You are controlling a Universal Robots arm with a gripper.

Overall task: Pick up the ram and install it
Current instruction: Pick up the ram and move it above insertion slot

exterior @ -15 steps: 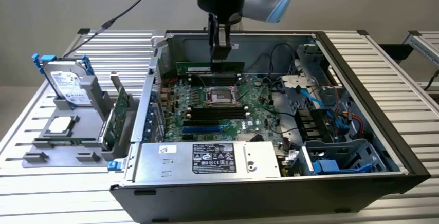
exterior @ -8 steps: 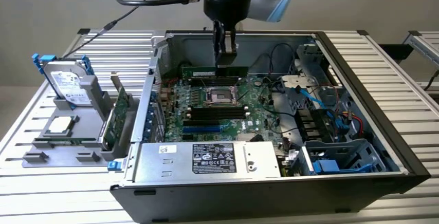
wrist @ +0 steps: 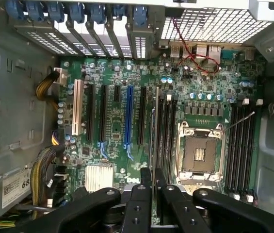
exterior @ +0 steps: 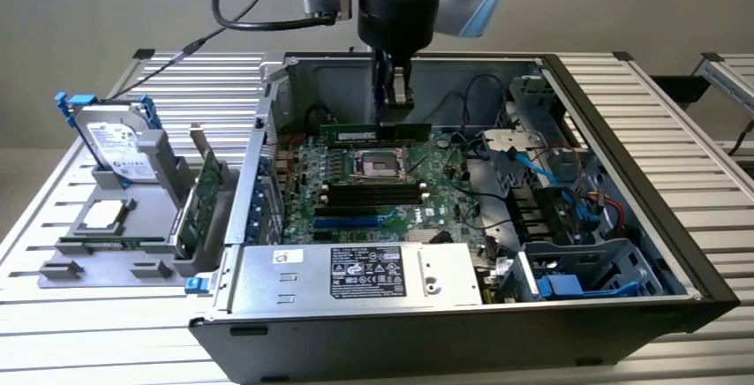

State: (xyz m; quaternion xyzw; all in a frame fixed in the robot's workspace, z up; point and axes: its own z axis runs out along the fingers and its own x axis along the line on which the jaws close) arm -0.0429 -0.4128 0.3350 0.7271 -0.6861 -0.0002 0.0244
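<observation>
Jaws, black and blocky, clamp the thin flat green ram (exterior: 353, 131) edgewise over the chip-studded motherboard (exterior: 439, 198).

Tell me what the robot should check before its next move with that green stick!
1. Ram gripped: ok. The gripper is shut on the ram.
2. Ram in line with the slots: ok. In the wrist view its edge runs parallel to the memory slots beside the CPU socket.
3. Slots free: ok. They look empty.
4. Slot latches open: cannot tell.
5. Ram seated: not ok. It hangs above the motherboard.
6. Red wire out of the way: ok. It lies away from those slots.
</observation>
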